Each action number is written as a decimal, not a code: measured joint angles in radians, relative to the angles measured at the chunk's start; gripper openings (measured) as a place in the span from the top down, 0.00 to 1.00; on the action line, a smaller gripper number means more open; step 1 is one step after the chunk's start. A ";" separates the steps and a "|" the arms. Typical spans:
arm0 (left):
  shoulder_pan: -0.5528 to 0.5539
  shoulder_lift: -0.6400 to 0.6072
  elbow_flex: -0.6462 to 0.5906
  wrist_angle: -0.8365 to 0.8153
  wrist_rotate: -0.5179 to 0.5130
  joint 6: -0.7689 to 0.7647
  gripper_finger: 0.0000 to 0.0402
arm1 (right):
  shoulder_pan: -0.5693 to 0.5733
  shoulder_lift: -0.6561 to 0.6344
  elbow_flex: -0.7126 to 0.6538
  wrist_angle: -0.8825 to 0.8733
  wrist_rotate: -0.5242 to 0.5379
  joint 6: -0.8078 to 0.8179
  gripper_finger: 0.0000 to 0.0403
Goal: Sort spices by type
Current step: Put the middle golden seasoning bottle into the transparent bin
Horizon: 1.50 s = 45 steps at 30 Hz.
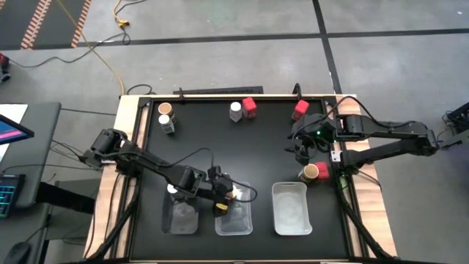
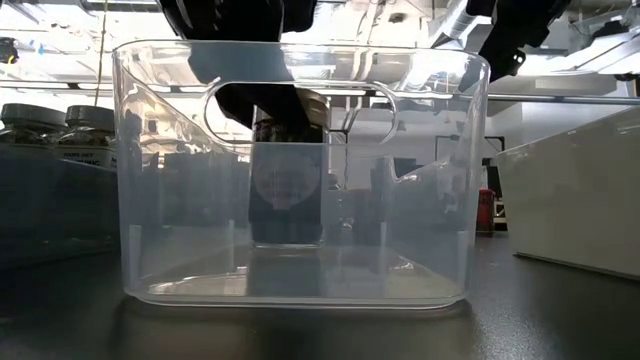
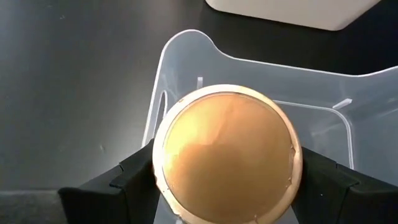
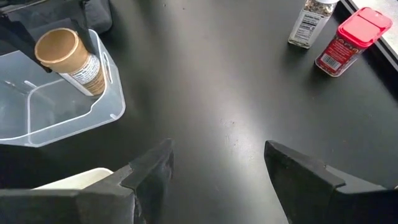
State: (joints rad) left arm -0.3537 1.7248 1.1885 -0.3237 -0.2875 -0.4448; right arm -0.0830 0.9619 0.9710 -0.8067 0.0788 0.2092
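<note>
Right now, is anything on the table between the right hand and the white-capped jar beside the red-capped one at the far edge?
No. In the right wrist view, only bare black tabletop lies between the open right hand and the white-capped jar.

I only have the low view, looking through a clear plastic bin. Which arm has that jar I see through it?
Observer: The left gripper is shut on the tan-lidded glass jar, over the middle clear plastic tray.
Operator: And the other arm?
Observer: The right gripper is open and holds nothing, above bare table on the right side.
Operator: Anything unsorted?
Observer: Yes. For one, a red square-capped jar and a white-capped jar stand side by side at the edge opposite the trays.
</note>
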 joint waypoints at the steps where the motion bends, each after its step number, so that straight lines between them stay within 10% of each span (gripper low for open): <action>1: 0.002 0.000 0.000 0.000 0.001 0.006 0.32 | 0.000 0.000 0.000 0.001 0.000 0.000 0.32; 45: 0.017 -0.004 0.000 -0.002 0.018 0.016 0.19 | 0.000 0.000 0.000 0.000 0.001 -0.008 0.32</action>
State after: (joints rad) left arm -0.3365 1.7210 1.1881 -0.3254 -0.2691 -0.4284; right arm -0.0830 0.9623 0.9710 -0.8063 0.0795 0.2016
